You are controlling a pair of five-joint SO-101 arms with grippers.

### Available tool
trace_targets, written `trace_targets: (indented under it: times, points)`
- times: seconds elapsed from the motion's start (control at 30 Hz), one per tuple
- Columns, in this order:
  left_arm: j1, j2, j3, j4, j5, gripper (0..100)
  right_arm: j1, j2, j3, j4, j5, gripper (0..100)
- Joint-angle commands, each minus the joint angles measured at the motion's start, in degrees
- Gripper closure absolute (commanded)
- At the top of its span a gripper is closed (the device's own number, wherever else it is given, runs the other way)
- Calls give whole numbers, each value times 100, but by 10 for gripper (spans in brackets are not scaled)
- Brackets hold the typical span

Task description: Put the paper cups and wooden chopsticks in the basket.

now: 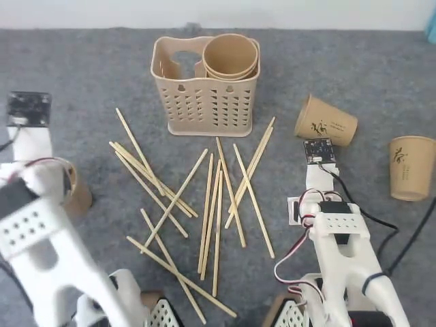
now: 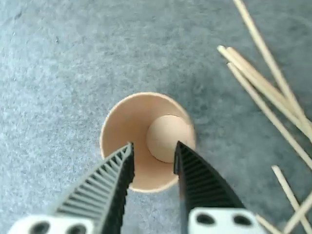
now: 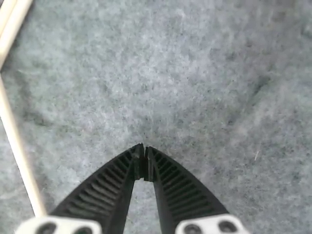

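Observation:
A tan slotted basket (image 1: 208,109) stands at the back centre with stacked paper cups (image 1: 230,56) inside. Several wooden chopsticks (image 1: 204,204) lie scattered on the grey carpet in front of it. At the far left an upright paper cup (image 1: 78,194) stands under the left arm. In the left wrist view my left gripper (image 2: 153,148) is open just above this cup (image 2: 146,141), both fingertips over its mouth. One cup (image 1: 325,121) lies on its side at the right, and another (image 1: 411,167) also lies on its side farther right. My right gripper (image 3: 145,148) is shut over bare carpet, a chopstick (image 3: 19,146) beside it.
The right arm (image 1: 337,231) stands at the front right, just right of the chopstick pile, with its cable trailing toward the far right cup. More chopsticks (image 2: 265,87) lie close to the left cup. Bare carpet surrounds the basket at the back left and right.

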Motion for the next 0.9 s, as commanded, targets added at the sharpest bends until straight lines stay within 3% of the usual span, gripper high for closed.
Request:
trace_targets:
  times: [0.0, 0.3, 0.7, 0.87]
  points:
    - [527, -932, 382, 149, 70, 865, -40, -171, -35, -48, 79, 991]
    - [695, -818, 1657, -1248, 97, 864, -40, -171, -26, -40, 79, 991]
    - [290, 1266, 1288, -2154, 105, 868, -40, -171, -26, -40, 88, 991]
    - [466, 1855, 848, -2075, 176, 998, -40, -171, -26, -40, 88, 991]
